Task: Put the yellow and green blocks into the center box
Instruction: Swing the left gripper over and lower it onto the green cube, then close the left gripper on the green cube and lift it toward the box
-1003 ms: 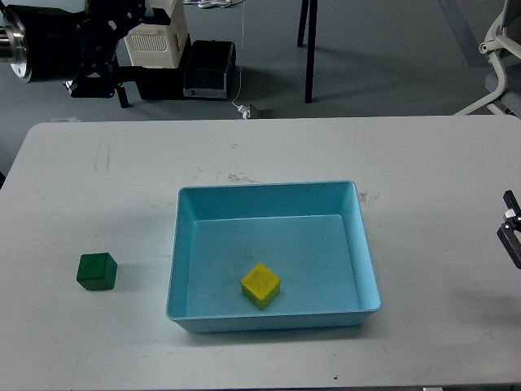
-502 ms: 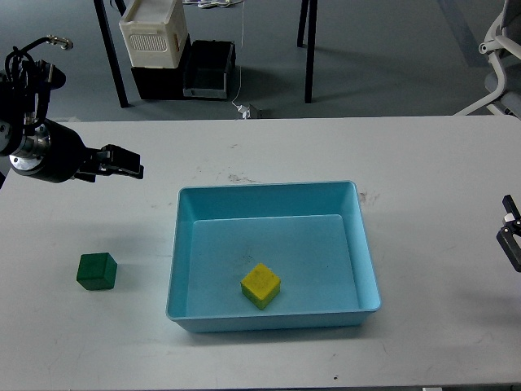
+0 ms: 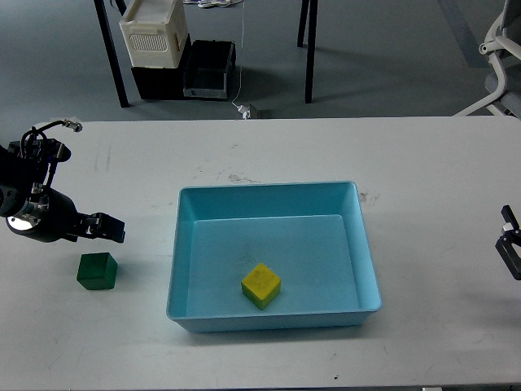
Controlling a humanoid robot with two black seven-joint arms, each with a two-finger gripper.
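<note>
The green block [image 3: 97, 270] sits on the white table [image 3: 260, 155] at the left, outside the box. The yellow block [image 3: 260, 285] lies inside the light blue center box [image 3: 183, 244], near its front wall. My left gripper [image 3: 111, 229] hovers just above and slightly behind the green block, its dark fingers a little apart and holding nothing. My right gripper [image 3: 510, 243] shows only partly at the right edge, low over the table, fingers apart and empty.
Beyond the table's far edge are a white crate [image 3: 152, 31], a black case [image 3: 207, 69], table legs and a cable on the floor. A white chair base [image 3: 501, 57] stands at the far right.
My left arm has swung down from the far left toward me and now hangs right above the green block. The blocks, the box and the right arm have hardly moved.
</note>
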